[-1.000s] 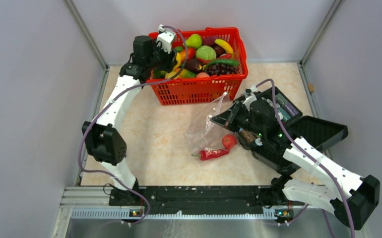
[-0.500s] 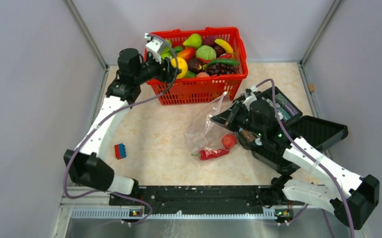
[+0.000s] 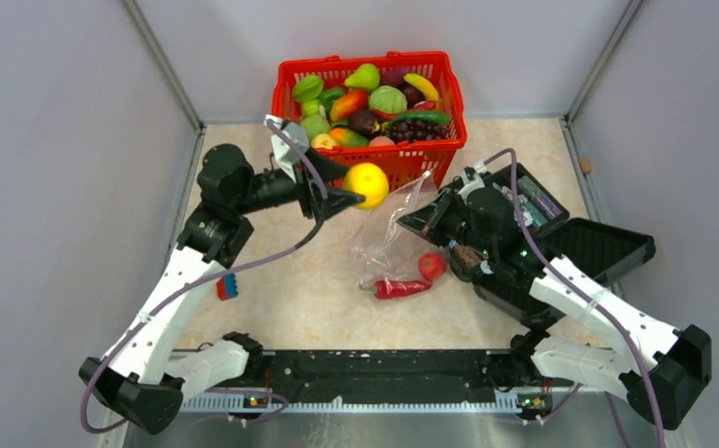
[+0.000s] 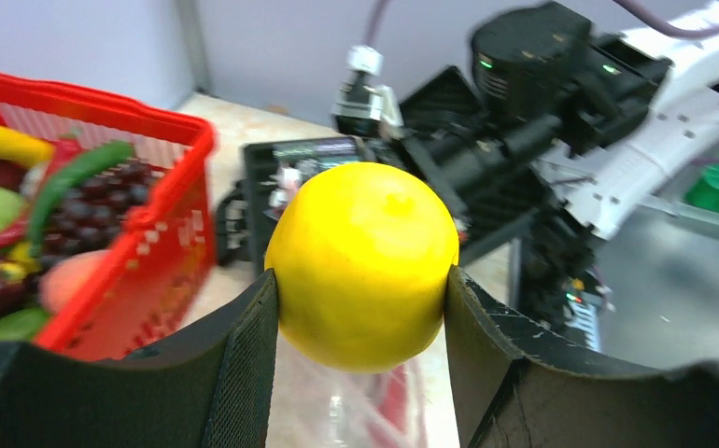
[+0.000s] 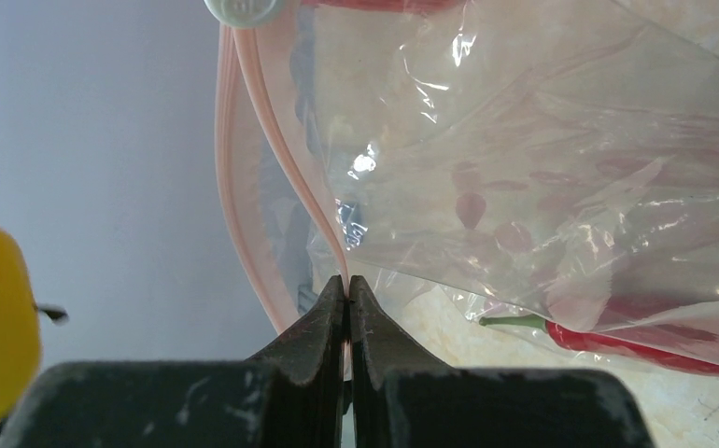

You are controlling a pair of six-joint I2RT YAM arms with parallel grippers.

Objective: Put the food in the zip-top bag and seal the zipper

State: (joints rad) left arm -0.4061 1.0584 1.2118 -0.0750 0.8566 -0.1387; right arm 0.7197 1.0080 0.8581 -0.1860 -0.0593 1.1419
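Top: my left gripper (image 3: 348, 189) clamps lemon (image 3: 368, 184), just left of zip-top bag (image 3: 388, 247) mouth; chili (image 3: 402, 289) and tomato (image 3: 430, 266) lie inside.
Left wrist: I see round glossy lemon pinched between flat pads; it could squirt out.
Right wrist: right gripper (image 5: 347, 280) pinches zipper (image 5: 281, 140) strip only; mouth may sag and lemon may miss.

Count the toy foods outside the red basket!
3: a lemon in the left gripper, and a chili and tomato side by side at the clear bag's near end. Others may hide.
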